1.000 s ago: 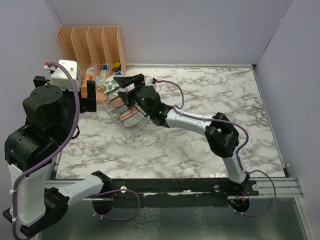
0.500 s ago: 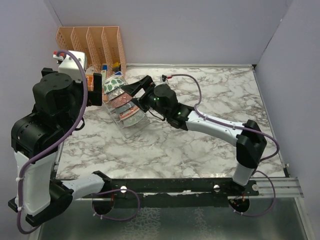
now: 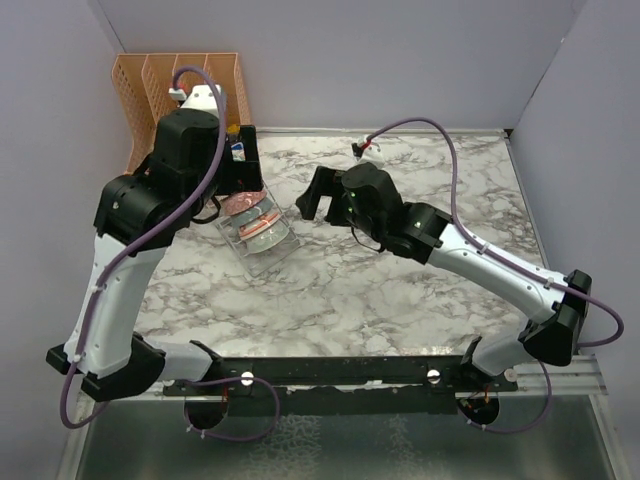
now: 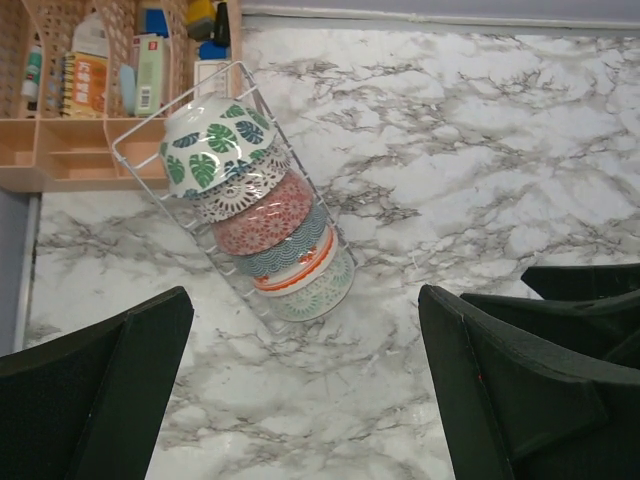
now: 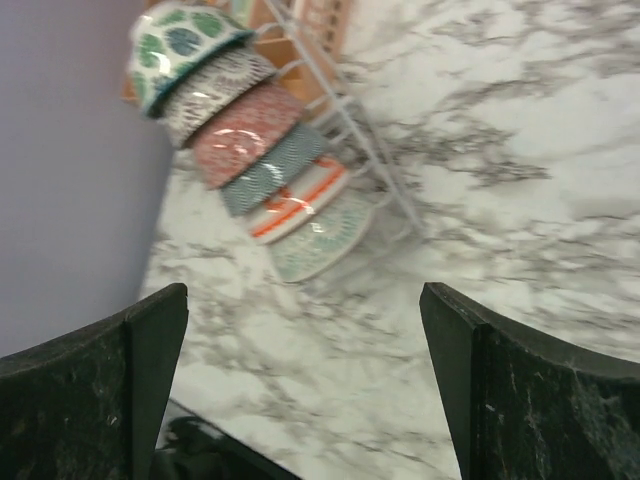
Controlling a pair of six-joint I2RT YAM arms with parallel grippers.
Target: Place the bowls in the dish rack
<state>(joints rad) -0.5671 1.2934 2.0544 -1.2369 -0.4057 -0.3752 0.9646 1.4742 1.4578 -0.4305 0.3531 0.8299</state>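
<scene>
The wire dish rack (image 3: 262,250) lies on the marble table, also in the left wrist view (image 4: 240,66) and right wrist view (image 5: 372,152). Several bowls stand in it in a row: the green leaf-patterned bowl (image 4: 212,140) at the far end, then the dark lattice bowl (image 4: 240,187), a pink one, a teal one, the red-rimmed bowl (image 4: 300,270) and the pale green bowl (image 4: 322,292). They also show in the right wrist view (image 5: 178,38). My left gripper (image 3: 243,160) (image 4: 305,335) hangs open and empty above the rack. My right gripper (image 3: 312,200) (image 5: 303,300) is open and empty, right of the rack.
An orange slotted organizer (image 3: 180,80) (image 4: 60,150) holding bottles and packets stands in the back left corner, just behind the rack. Purple walls close the left, back and right sides. The marble table (image 3: 430,180) stretches to the right.
My right gripper has drawn back to the right, away from the rack. My left arm has swung from the rack's left side to above its far end. The leaf bowl stays in the rack.
</scene>
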